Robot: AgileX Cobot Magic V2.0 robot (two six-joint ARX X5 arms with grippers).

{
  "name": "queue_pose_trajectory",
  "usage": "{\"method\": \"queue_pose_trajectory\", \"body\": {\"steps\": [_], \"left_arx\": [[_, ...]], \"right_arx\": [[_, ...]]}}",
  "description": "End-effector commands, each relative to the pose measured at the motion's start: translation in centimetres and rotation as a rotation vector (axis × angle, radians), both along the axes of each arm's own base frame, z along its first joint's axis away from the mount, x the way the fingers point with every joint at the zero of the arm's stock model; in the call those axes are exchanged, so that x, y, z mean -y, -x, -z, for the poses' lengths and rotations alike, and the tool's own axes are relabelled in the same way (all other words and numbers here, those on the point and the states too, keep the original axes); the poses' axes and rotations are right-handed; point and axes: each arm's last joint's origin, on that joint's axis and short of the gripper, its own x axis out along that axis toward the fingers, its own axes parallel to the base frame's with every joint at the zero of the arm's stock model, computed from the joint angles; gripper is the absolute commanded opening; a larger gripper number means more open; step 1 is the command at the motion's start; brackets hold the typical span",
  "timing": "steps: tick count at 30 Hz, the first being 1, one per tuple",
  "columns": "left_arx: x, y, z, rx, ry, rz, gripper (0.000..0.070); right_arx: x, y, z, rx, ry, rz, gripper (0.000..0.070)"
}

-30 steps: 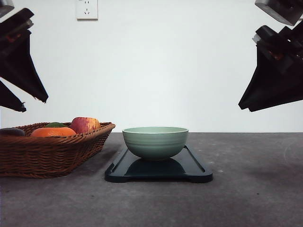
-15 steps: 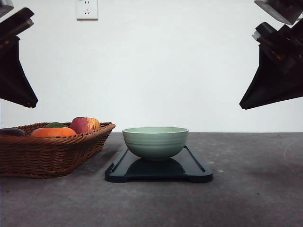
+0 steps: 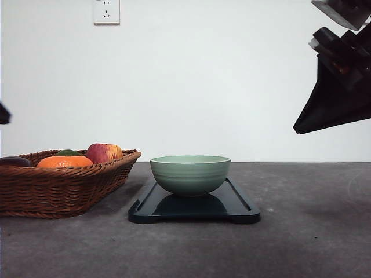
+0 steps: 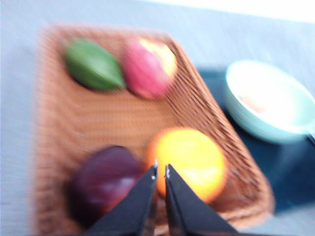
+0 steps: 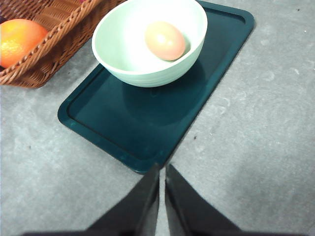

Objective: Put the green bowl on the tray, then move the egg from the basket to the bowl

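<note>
Bowl (image 3: pixel 190 174) sits upright on the tray (image 3: pixel 237 205), toward the tray's basket-side end per the right wrist view; the rest of the tray surface is bare. Egg (image 5: pixel 165 40) lies inside the bowl, against the inner wall, on its side. In the front view the egg is hidden by the bowl wall.

Basket (image 3: pixel 58 188) is just beside the tray on the table (image 3: pixel 313 231), its corner close to the tray edge; contact cannot be confirmed. Basket contents in the left wrist view (blurred): orange (image 4: pixel 189 162), a dark purple fruit (image 4: pixel 103 182), apple (image 4: pixel 147 66), a green fruit (image 4: pixel 93 64). Orange and purple fruit sit side by side at one end, apple and green fruit at the other.

Left gripper (image 4: pixel 161 171): fingers together with a thin slit between the tips, holding nothing, above the basket over the gap between orange and purple fruit. Only a sliver of it shows at the left edge in the front view.

Right gripper (image 5: pixel 162 169): fingers closed to a narrow slit, empty, raised over the table just off the tray's edge. In the front view it hangs high on the right, well apart from bowl and tray.
</note>
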Motion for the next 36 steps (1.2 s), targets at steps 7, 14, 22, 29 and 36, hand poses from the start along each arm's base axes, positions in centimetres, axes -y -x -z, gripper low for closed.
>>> {"method": "queue_pose_trajectory", "body": {"steps": [7,14,22,29,36], "left_arx": [[-1.8,2.9,2.1,0.16,0.019,-0.106,0.0013],[-2.4,4.0,4.0,0.213,0.021,-0.155,0.0013],[-2.6,4.8,4.7,0.181,0.012,-0.174,0.0013],[-2.5,4.8,4.7,0.185,0.013,-0.172,0.0013],[-2.5,4.8,4.7,0.187,0.013,-0.172,0.0013]], "right_arx": [[-0.2,-0.1,-0.3,0.017,-0.005,-0.01,0.0012],[-0.2,-0.1,-0.3,0.017,-0.005,-0.01,0.0012],[-0.2,-0.1,-0.3,0.017,-0.005,-0.01,0.0012],[-0.2,-0.1,-0.3,0.017,-0.005,-0.01,0.0012],[-0.2,-0.1,-0.3,0.017,-0.005,-0.01,0.0012]]}}
